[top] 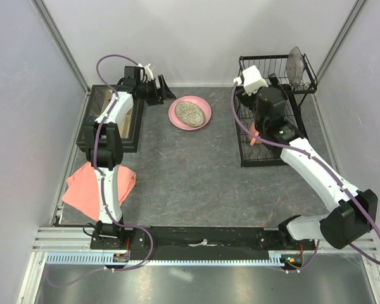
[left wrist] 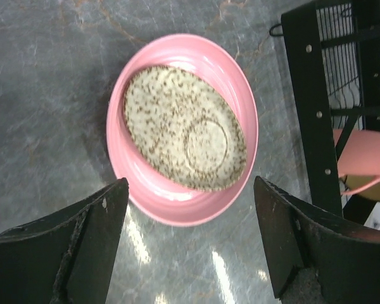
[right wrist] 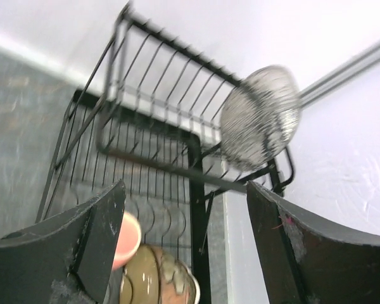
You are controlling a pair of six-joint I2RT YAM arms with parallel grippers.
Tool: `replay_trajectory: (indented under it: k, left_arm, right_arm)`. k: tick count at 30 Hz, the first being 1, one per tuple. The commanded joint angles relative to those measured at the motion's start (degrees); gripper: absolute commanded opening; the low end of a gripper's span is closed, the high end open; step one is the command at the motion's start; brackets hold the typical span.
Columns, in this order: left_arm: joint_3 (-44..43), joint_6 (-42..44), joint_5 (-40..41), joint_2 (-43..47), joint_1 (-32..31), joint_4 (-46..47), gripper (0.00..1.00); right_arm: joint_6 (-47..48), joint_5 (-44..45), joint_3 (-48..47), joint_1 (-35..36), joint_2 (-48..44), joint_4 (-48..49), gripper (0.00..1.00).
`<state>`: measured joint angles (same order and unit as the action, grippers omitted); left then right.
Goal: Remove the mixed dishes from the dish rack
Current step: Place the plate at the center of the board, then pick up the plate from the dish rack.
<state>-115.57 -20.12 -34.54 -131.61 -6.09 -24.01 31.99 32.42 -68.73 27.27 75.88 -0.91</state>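
Observation:
A large pink plate (top: 189,114) lies on the table with a speckled grey-beige plate (left wrist: 183,126) flat inside it. My left gripper (left wrist: 190,234) hovers open just beside the pink plate (left wrist: 177,209), holding nothing. The black wire dish rack (top: 272,152) stands at the right. Another speckled plate (right wrist: 261,117) stands upright in its upper tier. On the lower tier sit a salmon-pink mug (right wrist: 128,239) and an amber-brown bowl (right wrist: 158,278). My right gripper (right wrist: 185,247) is open and empty above the rack's lower tier, over the mug and bowl.
A dark rectangular tray (top: 111,117) sits at the left edge beside the left arm. A folded salmon-pink cloth (top: 88,185) lies in front of it. The rack's black upright post (left wrist: 313,107) stands just right of the pink plate. Walls enclose the back and sides.

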Motion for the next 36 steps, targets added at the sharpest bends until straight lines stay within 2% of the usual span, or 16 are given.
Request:
replay_trajectory:
  k: [1,5,15,25,33,36]
  left_arm:
    - [5.3,7.6,2.2,9.7,0.3,-0.5,0.86]
    - [11.2,10.0,2.6,13.9,0.3,-0.4,0.86]
    - [19.9,14.8,2.4,21.7,0.3,0.1,0.85]
    - [29.0,15.5,0.3,26.5,0.5,4.1,0.84]
    - [29.8,15.0,-1.0,26.7,0.5,4.5,0.84]
    - [30.1,14.5,-1.1,26.6,0.5,5.0,0.84]
  right_arm:
    - [-3.5,1.1,-6.0,-2.0,3.0,2.3,0.85]
    - [-6.8,1.2,-11.3,-4.7,5.7,1.3,0.85]
    - [-19.6,-7.4,-20.7,-17.4,12.7,-4.4,0.84]
    - [-25.9,-20.7,-26.9,-29.5,17.6,-7.6,0.83]
    - [-27.3,-31.4,-29.8,-35.3,21.1,-9.2,0.80]
    - [-28.3,-38.4,-30.2,-37.0,22.3,-9.2,0.77]
